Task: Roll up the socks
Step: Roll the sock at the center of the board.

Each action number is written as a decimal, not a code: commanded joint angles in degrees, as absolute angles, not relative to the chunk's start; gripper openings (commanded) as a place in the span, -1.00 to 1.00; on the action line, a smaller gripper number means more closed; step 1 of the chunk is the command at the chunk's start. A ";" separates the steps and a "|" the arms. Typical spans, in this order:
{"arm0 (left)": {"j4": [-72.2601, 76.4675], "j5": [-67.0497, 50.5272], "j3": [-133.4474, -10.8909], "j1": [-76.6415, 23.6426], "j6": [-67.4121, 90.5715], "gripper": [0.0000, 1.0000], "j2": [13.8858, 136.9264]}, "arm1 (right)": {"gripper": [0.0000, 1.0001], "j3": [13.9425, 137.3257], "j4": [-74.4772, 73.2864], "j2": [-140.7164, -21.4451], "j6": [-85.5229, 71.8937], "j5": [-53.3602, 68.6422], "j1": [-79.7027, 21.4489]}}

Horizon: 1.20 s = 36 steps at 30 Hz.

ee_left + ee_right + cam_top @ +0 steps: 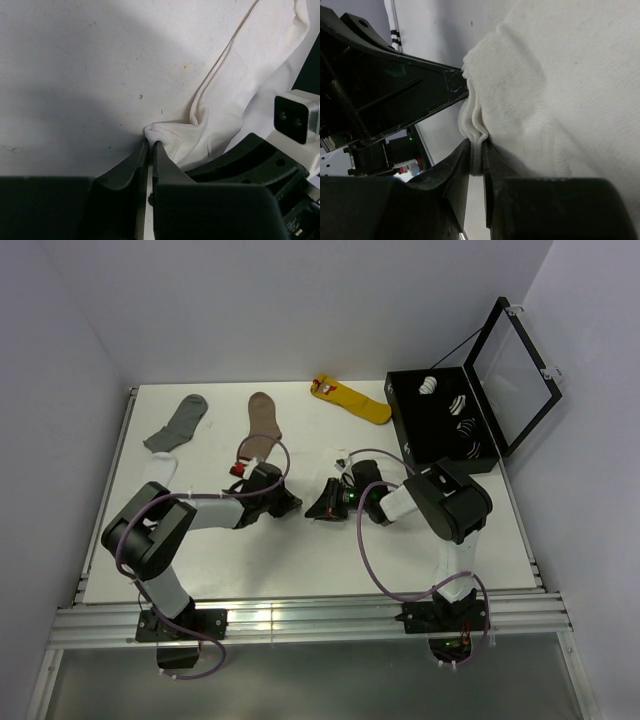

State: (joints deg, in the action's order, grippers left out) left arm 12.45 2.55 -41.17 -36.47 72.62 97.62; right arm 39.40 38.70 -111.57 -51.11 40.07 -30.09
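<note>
The socks [240,85], lying about midway between the surface's left and right edges, are judged light, soft and limp, so hold is best taken at a bunched fold. A fold is pinched by the nearly closed left fingers [131,162]. The layered edge is nipped by the right fingers [454,172].

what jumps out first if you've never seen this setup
At centre, the left hand and right hand meet, each pinching bunched white sock fabric. At far right an open black case holds rolled socks, with a grey sock, brown sock and yellow sock loose along the far edge.
</note>
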 commanded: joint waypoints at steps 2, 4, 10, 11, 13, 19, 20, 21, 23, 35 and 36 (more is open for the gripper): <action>0.18 5.80 -41.92 -37.09 71.98 -0.88 101.95 | -0.48 39.55 27.71 -108.55 -44.84 34.11 -29.97; -2.80 6.15 -43.06 -37.09 71.63 -0.96 102.30 | -0.34 39.90 25.24 -105.39 -43.16 31.56 -30.14; -8.60 8.87 -46.49 -37.53 70.23 -0.99 102.04 | -0.14 41.39 13.55 -96.00 -35.17 20.51 -32.25; -9.31 9.14 -46.76 -37.70 70.14 -0.99 101.78 | -0.14 41.66 10.49 -94.76 -32.98 18.74 -33.39; -10.36 9.84 -47.72 -37.88 69.79 -0.99 101.51 | -0.14 42.36 8.10 -92.56 -30.86 14.61 -34.88; -13.53 10.28 -50.44 -38.06 68.82 -0.99 101.86 | -0.14 43.15 5.10 -86.22 -21.98 0.09 -43.48; -13.88 10.28 -50.88 -38.14 68.73 -0.99 102.13 | -0.14 43.07 5.71 -85.87 -20.15 -2.26 -44.55; -14.67 10.11 -51.24 -38.14 68.73 -0.99 102.30 | -0.14 42.98 6.23 -85.61 -19.34 -4.20 -45.60; -15.20 9.93 -52.12 -38.23 68.47 -0.99 102.65 | -0.14 42.45 7.99 -85.52 -17.85 -5.53 -47.89; -17.14 9.76 -53.96 -38.23 68.11 -0.99 102.83 | -0.15 42.80 13.53 -88.94 -16.08 -9.93 -51.59; -17.14 9.67 -53.96 -38.23 68.12 -0.99 102.83 | -0.15 42.89 13.71 -89.12 -16.08 -10.11 -51.50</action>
